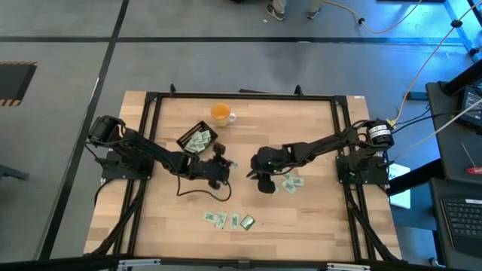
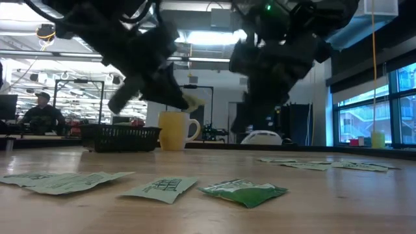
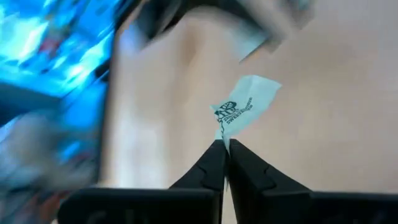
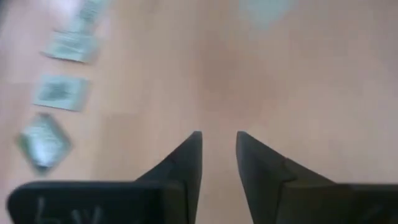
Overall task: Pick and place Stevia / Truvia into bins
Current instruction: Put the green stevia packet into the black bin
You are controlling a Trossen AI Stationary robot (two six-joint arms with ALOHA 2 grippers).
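Reaching in from the table's (image 1: 316, 218) left edge, the left arm hangs above the middle, its left tool (image 3: 224, 144) pinched onto the corner of one pale green sachet (image 3: 242, 104), lifted just beside the black tray (image 1: 197, 140) of packets. Farther right, the right arm stretches inward, its right tool (image 4: 219, 140) narrowly parted over bare wood; loose sachets (image 1: 289, 182) lie just beside it, others (image 1: 227, 220) near the front edge.
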